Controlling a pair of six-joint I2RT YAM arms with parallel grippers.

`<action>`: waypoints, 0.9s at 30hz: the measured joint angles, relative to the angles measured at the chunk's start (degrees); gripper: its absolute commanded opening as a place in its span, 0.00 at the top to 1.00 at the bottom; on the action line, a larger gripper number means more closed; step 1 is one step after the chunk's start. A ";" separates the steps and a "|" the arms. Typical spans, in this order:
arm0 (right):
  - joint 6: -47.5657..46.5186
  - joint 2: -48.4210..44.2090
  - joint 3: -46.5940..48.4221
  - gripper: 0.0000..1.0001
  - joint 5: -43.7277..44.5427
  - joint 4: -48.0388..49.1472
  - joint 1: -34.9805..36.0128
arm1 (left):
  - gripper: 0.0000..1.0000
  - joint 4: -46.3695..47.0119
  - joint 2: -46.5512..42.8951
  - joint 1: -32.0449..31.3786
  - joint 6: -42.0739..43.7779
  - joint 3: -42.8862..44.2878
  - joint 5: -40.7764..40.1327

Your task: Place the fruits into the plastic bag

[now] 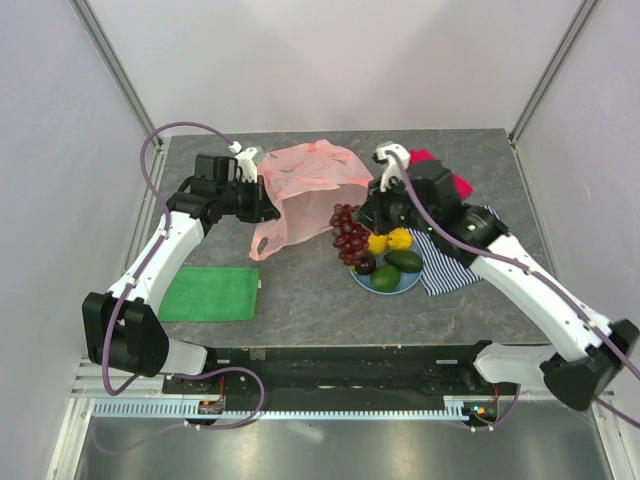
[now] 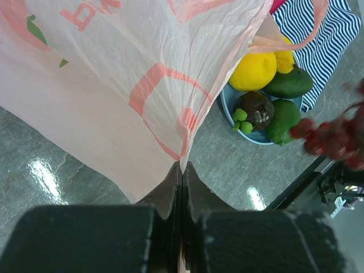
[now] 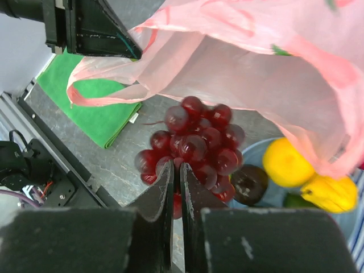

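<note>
My left gripper [image 1: 262, 200] is shut on an edge of the pink plastic bag [image 1: 305, 185] and holds it up off the table; the left wrist view shows the jaws [image 2: 182, 166] pinching the film of the bag [image 2: 114, 85]. My right gripper [image 1: 362, 215] is shut on the dark red grape bunch [image 1: 350, 238], which hangs beside the bag's mouth, above the table. In the right wrist view the grapes [image 3: 196, 142] hang below the bag [image 3: 256, 68]. On the blue plate [image 1: 410, 283] lie yellow citrus [image 1: 400, 238], a dark round fruit [image 1: 366, 264], an avocado [image 1: 404, 260] and a green fruit [image 1: 385, 278].
A blue-and-white striped cloth [image 1: 455, 262] lies under the plate's right side. A red cloth [image 1: 445, 172] sits behind my right arm. A folded green cloth [image 1: 210, 293] lies at the front left. White walls enclose the table.
</note>
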 measured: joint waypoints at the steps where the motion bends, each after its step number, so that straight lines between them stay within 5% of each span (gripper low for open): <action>1: 0.00 1.84 0.39 1.00 -0.04 0.63 0.98 | 0.98 0.02 0.00 0.00 0.00 0.00 0.07; 27: 2.71 31.26 22.43 1.00 5.99 2.95 1.64 | 0.98 0.81 -0.37 -1.16 -2.58 0.00 6.62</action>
